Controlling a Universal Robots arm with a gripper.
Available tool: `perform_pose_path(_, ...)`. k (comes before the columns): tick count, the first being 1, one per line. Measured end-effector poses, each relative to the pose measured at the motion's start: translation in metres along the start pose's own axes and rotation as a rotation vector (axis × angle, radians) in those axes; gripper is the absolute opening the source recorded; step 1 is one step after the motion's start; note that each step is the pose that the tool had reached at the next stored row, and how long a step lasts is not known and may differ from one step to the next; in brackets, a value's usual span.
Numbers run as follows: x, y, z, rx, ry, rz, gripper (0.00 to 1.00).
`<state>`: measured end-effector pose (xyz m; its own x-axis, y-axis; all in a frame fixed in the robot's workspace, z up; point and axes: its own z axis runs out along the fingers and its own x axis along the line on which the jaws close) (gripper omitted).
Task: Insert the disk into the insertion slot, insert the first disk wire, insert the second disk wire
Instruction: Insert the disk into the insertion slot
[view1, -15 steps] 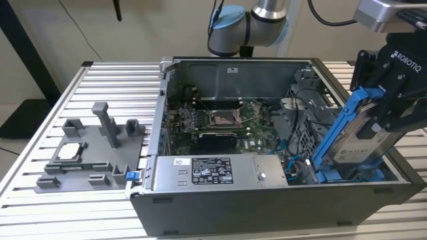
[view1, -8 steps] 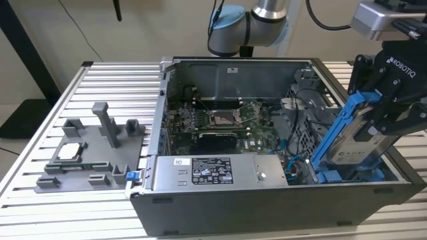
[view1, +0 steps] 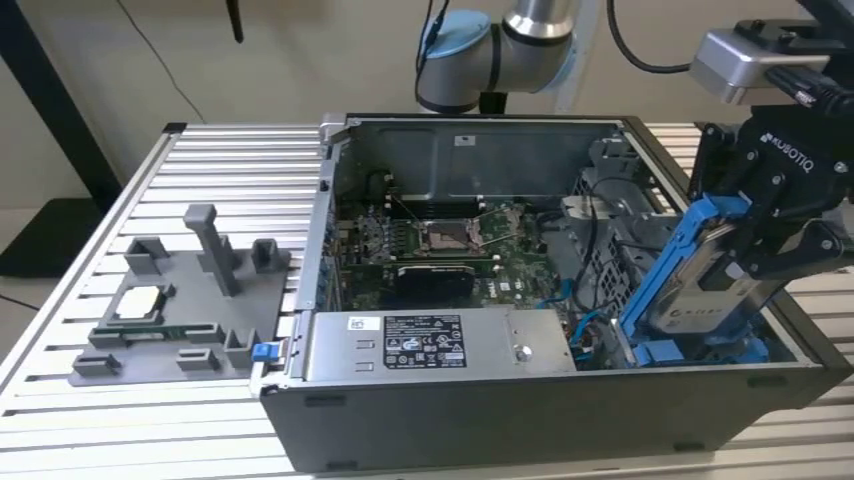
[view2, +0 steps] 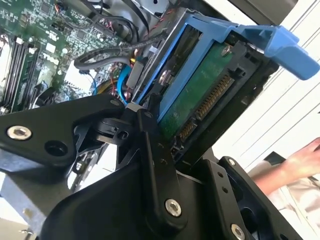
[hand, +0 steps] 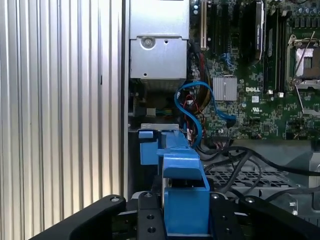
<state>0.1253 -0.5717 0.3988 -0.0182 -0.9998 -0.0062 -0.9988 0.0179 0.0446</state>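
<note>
Exterior view: the gripper (view1: 763, 245) stands over the open computer case (view1: 534, 425), at about 3 o'clock of the case. Its fingers (view2: 156, 165) are closed on the disk (view1: 705, 292), one on each side of the blue frame.

Disk position: steeply tilted. Its lower end is down inside the case at about 4 o'clock, and its upper end rises above the case rim. It is not seated flat in a slot. In the second wrist view the green circuit-board face and the connector row of the disk (view2: 200, 95) are exposed. In the first wrist view the blue frame (hand: 185, 195) sits between the two fingers.

Case interior: motherboard (view1: 441, 240) at centre, power supply (view1: 427, 340) at 6 o'clock, a loose blue cable (hand: 192, 107) near the drive bay.

Surroundings: the case rests on a slatted metal tabletop (view1: 200, 150). A grey fixture tray (view1: 200, 320) lies at 9 o'clock of the case, carrying a processor (view1: 140, 300). A person's hand (view2: 300, 160) is visible beyond the case in the second wrist view.
</note>
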Motion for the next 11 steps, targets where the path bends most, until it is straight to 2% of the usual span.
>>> perform_pose_path(11, -0.0006, -0.0029, 0.0179, 0.0001, -0.0001, 0.000, 0.00)
